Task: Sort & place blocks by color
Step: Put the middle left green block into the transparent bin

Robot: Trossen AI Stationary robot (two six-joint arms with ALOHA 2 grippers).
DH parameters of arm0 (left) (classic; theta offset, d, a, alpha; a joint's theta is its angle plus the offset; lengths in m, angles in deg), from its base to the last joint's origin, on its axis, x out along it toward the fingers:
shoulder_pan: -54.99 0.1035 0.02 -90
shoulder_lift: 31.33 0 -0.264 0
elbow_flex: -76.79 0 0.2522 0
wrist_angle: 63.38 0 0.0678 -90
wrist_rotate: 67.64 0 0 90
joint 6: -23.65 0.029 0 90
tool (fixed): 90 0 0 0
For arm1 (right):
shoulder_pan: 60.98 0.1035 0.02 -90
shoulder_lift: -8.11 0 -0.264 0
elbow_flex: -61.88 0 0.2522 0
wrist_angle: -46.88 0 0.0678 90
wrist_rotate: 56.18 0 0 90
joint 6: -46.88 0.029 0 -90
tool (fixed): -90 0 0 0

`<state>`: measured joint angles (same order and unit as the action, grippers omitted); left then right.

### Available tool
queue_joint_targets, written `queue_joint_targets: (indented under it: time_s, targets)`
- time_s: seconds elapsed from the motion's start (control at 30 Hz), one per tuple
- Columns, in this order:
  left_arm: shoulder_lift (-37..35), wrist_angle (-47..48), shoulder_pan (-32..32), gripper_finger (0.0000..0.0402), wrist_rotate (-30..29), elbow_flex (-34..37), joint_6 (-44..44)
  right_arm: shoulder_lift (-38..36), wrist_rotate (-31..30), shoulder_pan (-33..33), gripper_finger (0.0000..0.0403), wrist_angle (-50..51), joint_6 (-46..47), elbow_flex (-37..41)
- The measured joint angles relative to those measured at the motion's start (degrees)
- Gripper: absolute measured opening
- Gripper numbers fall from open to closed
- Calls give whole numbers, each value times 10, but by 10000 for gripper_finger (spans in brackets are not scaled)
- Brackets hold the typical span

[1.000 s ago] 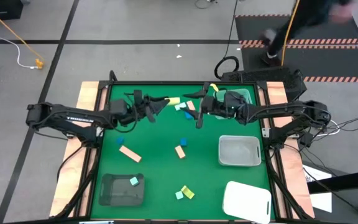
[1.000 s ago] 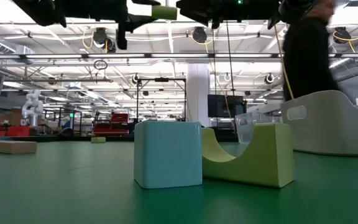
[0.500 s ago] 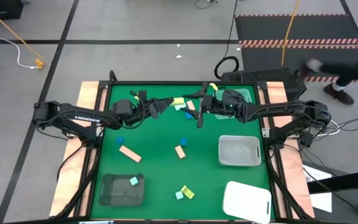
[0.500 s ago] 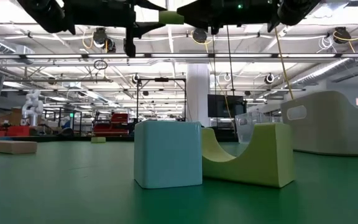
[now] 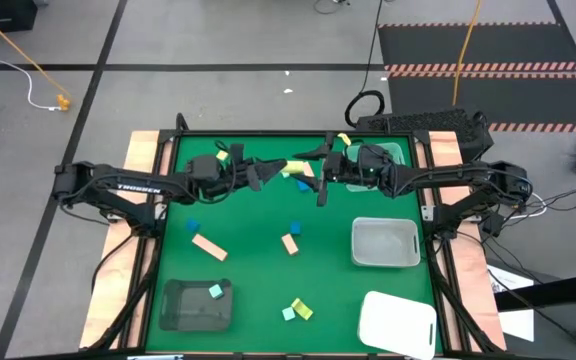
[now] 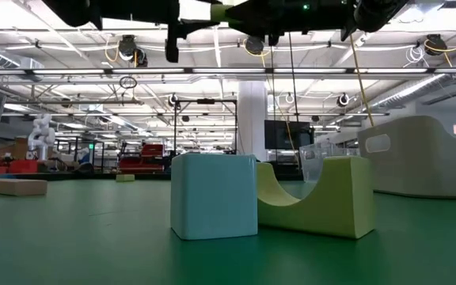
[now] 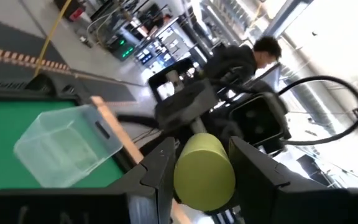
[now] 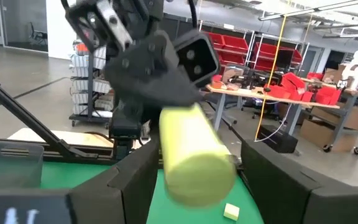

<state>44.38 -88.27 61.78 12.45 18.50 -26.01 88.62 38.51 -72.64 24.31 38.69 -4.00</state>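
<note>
Above the table's far side, the left arm's fingers [image 7: 157,171] pinch one yellow-green cylinder [image 7: 204,171], with the right arm's part-open fingers around it.

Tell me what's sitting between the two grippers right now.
A yellow cylinder. Both wrist views show it end-on between that arm's own fingers, with the other gripper behind it; the left gripper and right gripper meet over the table's far side.
</note>
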Motion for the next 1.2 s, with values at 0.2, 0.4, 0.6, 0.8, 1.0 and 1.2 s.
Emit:
queue_joint_targets:
  time_s: [0.2,0.4,0.6,0.8,1.0,1.2]
  targets:
    - [0,0,0,127,0,-11,9,0,0,0,186,7,0,0]
    - [0,26,-2,127,0,-11,-4,0,1,1,159,8,0,0]
    - [0,34,-2,127,-6,-11,-6,0,1,2,163,8,0,0]
    - [0,35,-2,127,-6,-11,-6,0,0,2,175,22,8,0]
    - [0,37,-5,127,-8,-11,-10,0,1,2,128,22,17,0]
    - [0,48,-5,127,-9,-12,-18,0,2,2,106,24,29,1]
